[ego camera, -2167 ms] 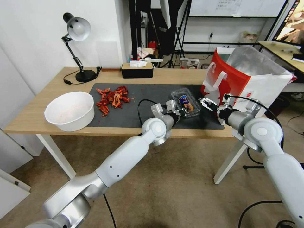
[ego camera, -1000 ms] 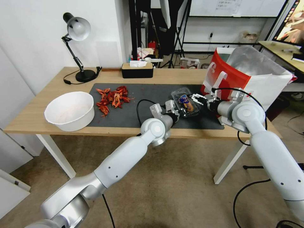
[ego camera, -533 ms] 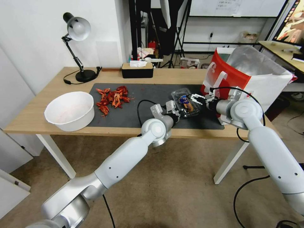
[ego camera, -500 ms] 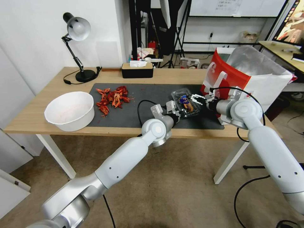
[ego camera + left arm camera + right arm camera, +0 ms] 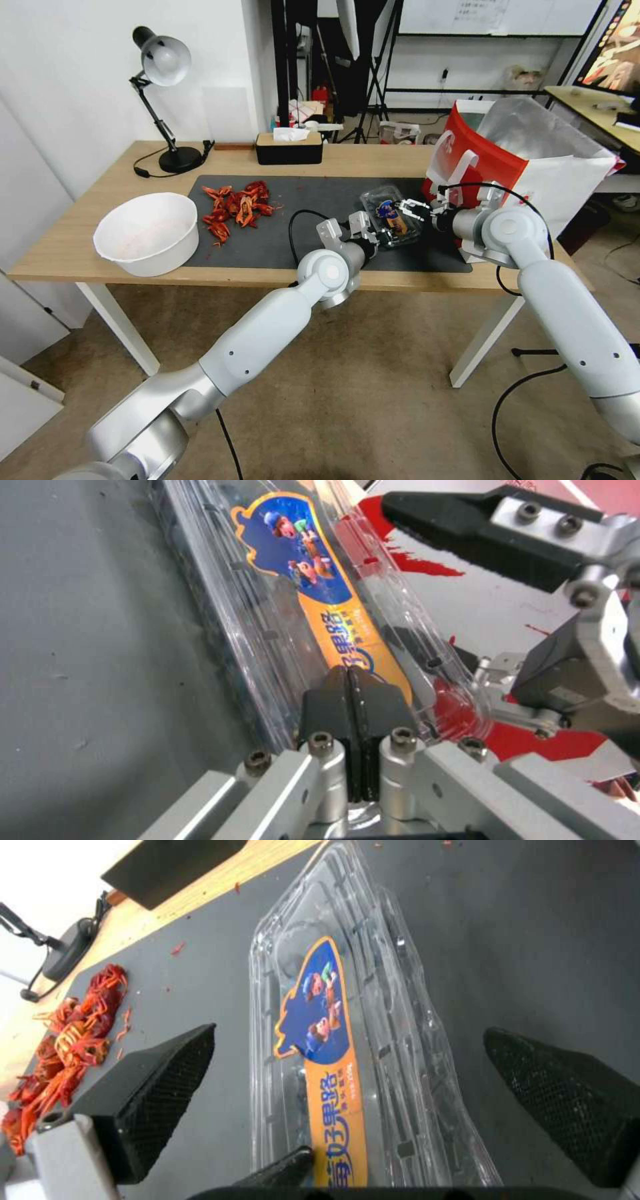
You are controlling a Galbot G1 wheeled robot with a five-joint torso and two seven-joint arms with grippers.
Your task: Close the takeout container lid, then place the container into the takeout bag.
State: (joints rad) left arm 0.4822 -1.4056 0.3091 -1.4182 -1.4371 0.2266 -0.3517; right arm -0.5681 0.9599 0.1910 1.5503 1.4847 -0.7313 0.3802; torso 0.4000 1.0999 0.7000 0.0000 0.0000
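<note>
1. The container (image 5: 391, 217) lay on the dark mat (image 5: 300, 227), lid (image 5: 333, 1050) down on top with its blue-orange label facing up, between the two grippers.
2. The left gripper (image 5: 351, 705) had its fingers pressed flat together at the container's near end; whether any plastic was pinched between them could not be made out, as the pads (image 5: 373, 705) covered that edge.
3. The right gripper (image 5: 412, 207) was spread wide, one finger (image 5: 160, 1080) on each long side of the container and neither touching it.
4. In the right wrist view both fingertips were in full view, and the container's near end was hidden behind the gripper body.
5. The container was empty, the mat showing through the clear plastic.
6. The bag (image 5: 527, 160) stood open just beyond the right gripper, its base hidden behind that arm.
</note>
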